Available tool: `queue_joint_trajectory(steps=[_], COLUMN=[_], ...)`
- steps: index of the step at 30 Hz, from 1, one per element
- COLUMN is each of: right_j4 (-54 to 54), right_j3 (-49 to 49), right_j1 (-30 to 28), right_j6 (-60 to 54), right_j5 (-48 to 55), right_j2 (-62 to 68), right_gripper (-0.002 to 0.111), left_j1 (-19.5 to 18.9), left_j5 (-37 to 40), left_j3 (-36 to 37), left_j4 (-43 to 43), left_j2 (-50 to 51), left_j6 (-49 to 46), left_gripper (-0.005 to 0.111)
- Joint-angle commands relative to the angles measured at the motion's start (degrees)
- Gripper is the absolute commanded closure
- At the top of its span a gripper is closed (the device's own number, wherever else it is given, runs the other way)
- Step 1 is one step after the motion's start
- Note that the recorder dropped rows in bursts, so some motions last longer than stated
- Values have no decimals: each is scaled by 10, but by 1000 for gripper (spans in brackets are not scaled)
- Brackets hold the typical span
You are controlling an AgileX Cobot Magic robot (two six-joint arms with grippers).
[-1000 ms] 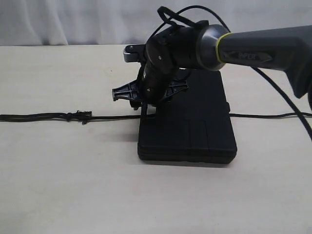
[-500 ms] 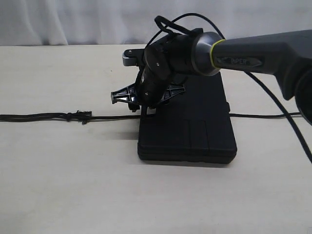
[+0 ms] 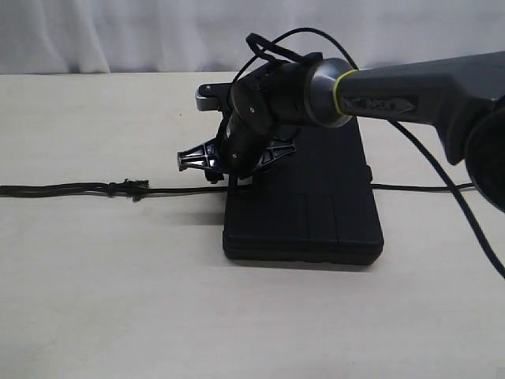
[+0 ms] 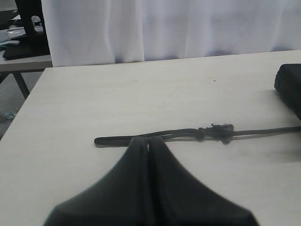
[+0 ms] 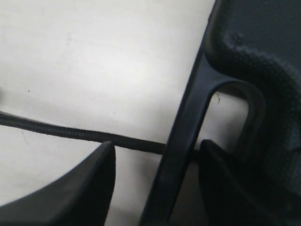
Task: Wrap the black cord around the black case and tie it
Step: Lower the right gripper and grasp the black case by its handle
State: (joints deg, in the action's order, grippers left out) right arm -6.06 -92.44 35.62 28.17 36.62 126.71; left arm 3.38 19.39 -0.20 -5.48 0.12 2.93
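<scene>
Black cord: thin, matte, braided rope with a small frayed knot. It lies straight on the pale, smooth tabletop and runs beneath the black case. The case is flat and rectangular, made of matte plastic with rounded corners, a grooved lid and a pebbled surface near its cut-out handle.

The right arm reaches across the case with its wrist bent downward. The right claw points down at the handle edge. Its jaws stand wide apart and grip nothing; the handle bar and the cord pass between the fingers.

The left claw is closed and empty. The cord's free end and knot lie just beyond its tips.
</scene>
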Motion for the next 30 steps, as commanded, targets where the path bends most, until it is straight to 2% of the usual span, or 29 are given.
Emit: queue_joint_trajectory(steps=[1, 5, 8, 18, 20, 23, 24, 30], right_j4=[-8, -13, -15, -13, -13, -13, -13, -13], right_j3=[0, 2, 2, 2, 2, 2, 2, 2], right_j1=[-1, -1, -1, -1, -1, -1, -1, -1], right_j6=[1, 1, 1, 1, 1, 0, 0, 0], right_j5=[10, 10, 10, 11, 12, 16, 17, 32], right_j2=[3, 6, 6, 6, 4, -1, -2, -26], right_gripper=[63, 76, 81, 81, 86, 102, 104, 104], left_j1=[0, 0, 0, 0, 0, 0, 0, 0], left_j5=[-6, -6, -6, -6, -6, -6, -6, -6], left_j3=[2, 2, 2, 2, 2, 2, 2, 2], left_j4=[2, 2, 2, 2, 2, 2, 2, 0], left_j2=[-1, -1, -1, -1, -1, -1, -1, -1], left_j6=[1, 1, 1, 1, 1, 1, 1, 1], left_gripper=[107, 107, 107, 107, 107, 107, 107, 107])
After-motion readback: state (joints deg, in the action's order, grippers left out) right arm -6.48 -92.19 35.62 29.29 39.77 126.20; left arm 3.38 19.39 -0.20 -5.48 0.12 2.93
